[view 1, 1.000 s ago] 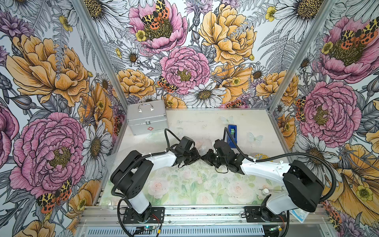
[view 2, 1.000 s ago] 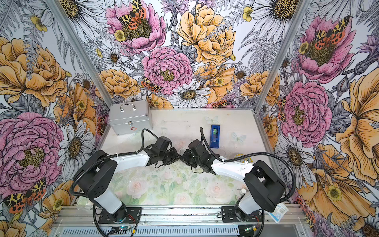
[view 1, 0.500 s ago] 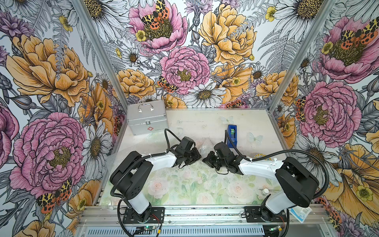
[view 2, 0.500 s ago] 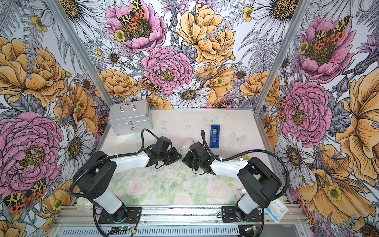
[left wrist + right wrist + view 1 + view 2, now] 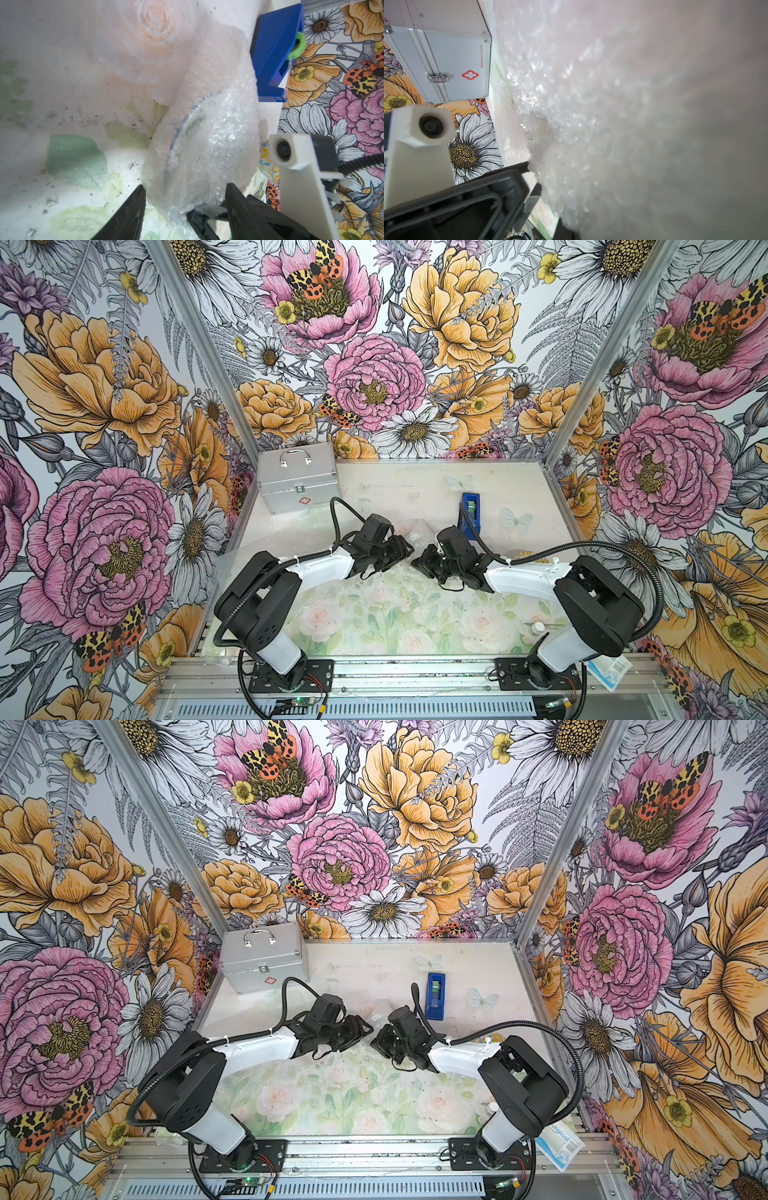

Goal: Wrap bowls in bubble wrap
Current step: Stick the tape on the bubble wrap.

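Mid table [image 5: 395, 489], a bundle of bubble wrap [image 5: 218, 128] sits between the fingers [image 5: 128, 209] of the left gripper [image 5: 405, 548]. Jaws spread wide, one tip at the bundle's edge, can't tell if the pads press it. Inside the wrap is a bowl [image 5: 182, 133]: only its blue rim line reads through the plastic, pose unclear. The right gripper [image 5: 376, 1041] faces the left one almost tip to tip, jaws pressed together, pinching a fold of the same wrap. In the right wrist view blurred wrap fills nearly everything and that gripper's own fingers are almost all hidden. A second bowl [image 5: 264, 158] is near the right edge, mostly behind the right arm, just a sliver of blue-yellow pattern showing. A flat sheet [image 5: 282, 537] of wrap lies toward the left edge, faint and hard to trace. Blue tape dispenser [image 5: 471, 512] is just behind the right gripper, silver case [image 5: 297, 481] in the back left corner
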Tool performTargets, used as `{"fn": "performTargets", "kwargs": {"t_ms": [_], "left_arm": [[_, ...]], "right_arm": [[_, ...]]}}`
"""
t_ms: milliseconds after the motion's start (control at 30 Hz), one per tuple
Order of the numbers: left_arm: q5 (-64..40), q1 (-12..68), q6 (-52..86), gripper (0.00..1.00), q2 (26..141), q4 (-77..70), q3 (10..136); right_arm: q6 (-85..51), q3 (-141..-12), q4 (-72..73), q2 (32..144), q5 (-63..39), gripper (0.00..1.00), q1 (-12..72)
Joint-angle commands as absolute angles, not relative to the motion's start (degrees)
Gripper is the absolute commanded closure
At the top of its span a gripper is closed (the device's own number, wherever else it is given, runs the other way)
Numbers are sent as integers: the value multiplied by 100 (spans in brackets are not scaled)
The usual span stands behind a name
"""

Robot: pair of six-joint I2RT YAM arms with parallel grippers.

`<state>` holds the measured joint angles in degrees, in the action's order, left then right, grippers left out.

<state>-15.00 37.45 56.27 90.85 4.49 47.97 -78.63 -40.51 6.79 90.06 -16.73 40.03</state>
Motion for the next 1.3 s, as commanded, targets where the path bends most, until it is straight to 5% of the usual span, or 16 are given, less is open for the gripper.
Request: {"fn": "performTargets", "kwargs": {"t_ms": [0, 767, 1267], "left_arm": [[-1563, 3662, 5366, 28, 8763, 575, 4674], [-2518, 3463, 4579, 17, 9129, 204, 4738], [-2516, 3390, 4775, 33, 9742, -159, 4919]], "right_arm": [[-7952, -4035, 747, 9126, -1758, 100, 3938], [-8077, -4007, 765, 8975, -1900, 100, 3858], [-8076, -3999, 729, 8905, -1961, 100, 3797]]}}
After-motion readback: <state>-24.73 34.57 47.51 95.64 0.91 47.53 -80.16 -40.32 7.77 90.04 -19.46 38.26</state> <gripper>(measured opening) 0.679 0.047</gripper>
